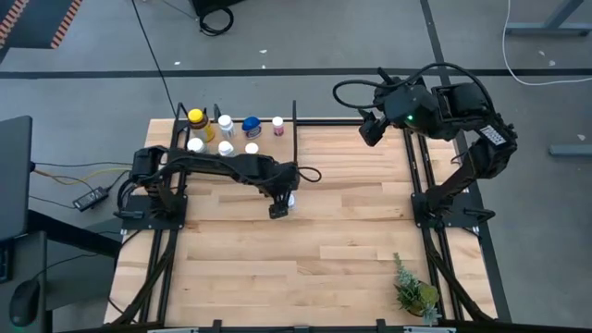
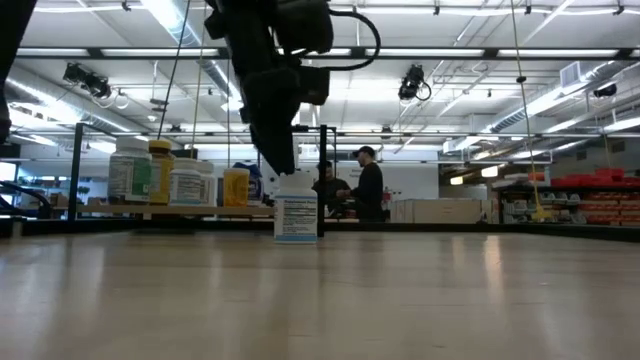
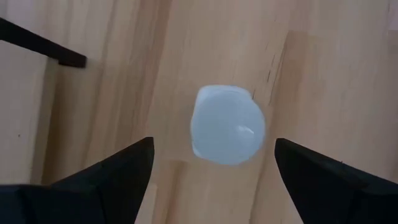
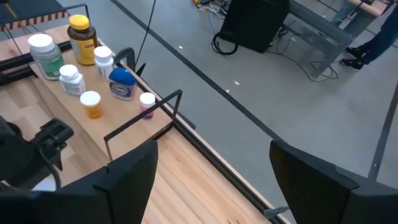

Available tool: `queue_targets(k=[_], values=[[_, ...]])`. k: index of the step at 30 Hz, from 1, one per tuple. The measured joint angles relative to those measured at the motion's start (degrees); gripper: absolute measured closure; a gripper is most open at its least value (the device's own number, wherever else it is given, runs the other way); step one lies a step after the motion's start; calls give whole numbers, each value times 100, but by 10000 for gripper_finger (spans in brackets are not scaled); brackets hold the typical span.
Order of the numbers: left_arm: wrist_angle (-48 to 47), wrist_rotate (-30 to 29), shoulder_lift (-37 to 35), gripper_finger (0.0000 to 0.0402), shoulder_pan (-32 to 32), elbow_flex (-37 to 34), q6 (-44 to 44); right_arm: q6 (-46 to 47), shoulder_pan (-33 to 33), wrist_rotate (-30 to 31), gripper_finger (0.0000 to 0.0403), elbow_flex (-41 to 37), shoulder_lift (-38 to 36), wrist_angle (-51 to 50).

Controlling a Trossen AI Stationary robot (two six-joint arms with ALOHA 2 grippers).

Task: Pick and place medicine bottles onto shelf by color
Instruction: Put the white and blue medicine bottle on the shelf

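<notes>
Left hand (image 3: 211,163) hung wide over white-capped bottle (image 1: 289,198) near surface's (image 1: 351,231) centre, not gripping. Seven bottles stood on shelf (image 1: 294,118) at far-left corner. Right hand (image 1: 370,130) idled wide, far-right.

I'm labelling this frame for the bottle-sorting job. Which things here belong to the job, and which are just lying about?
Job:
- white-capped bottle on the open table, between the open left end effector fingers
- bottles standing in the shelf

Lying about:
- small green plant near the table corner
- right end effector, open, waiting off the table
</notes>
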Motion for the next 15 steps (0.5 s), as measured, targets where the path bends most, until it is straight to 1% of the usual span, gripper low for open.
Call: queue_targets(k=[6, 15], values=[[262, 4, 51, 60, 45, 0, 5, -31, 4, -2, 87, 0, 0, 0], [288, 7, 118, 61, 43, -4, 44, -55, 4, -2, 87, 0, 2, 0]])
